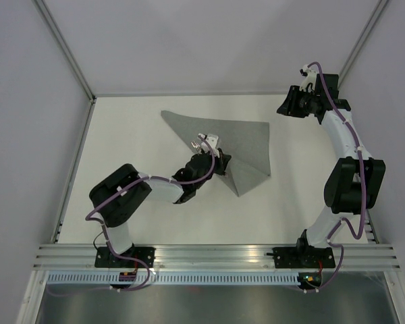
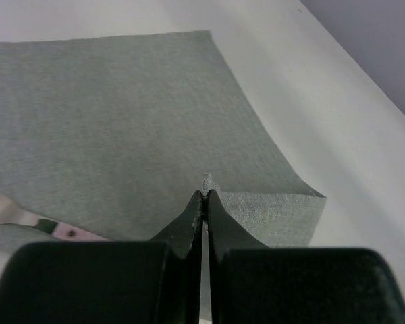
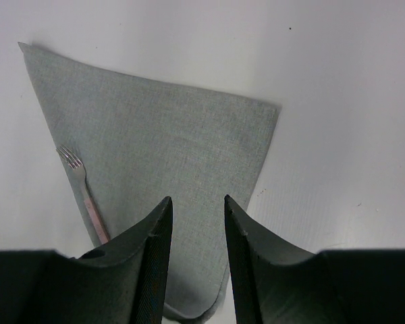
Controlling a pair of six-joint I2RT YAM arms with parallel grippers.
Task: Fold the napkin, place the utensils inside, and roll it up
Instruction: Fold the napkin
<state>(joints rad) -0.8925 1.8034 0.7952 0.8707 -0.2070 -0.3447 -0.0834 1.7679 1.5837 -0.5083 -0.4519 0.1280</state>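
At the middle of the white table (image 1: 121,202) lies the napkin (image 1: 246,145), folded into a rough triangle. From above, the left gripper (image 1: 223,163) sits at the cloth's near side. Only its own wrist camera shows the jaws pressed together on a small raised pinch of napkin. The right wrist camera shows the fork (image 3: 81,189) clearly, lying along the napkin's edge with its tines on the cloth. The right gripper (image 3: 197,202), raised at the far right, has its jaws moderately apart and holds nothing. Pale grey walls (image 1: 189,40) with metal posts (image 1: 64,47) enclose the table, and a ribbed metal rail (image 1: 216,255) carries both arm bases.
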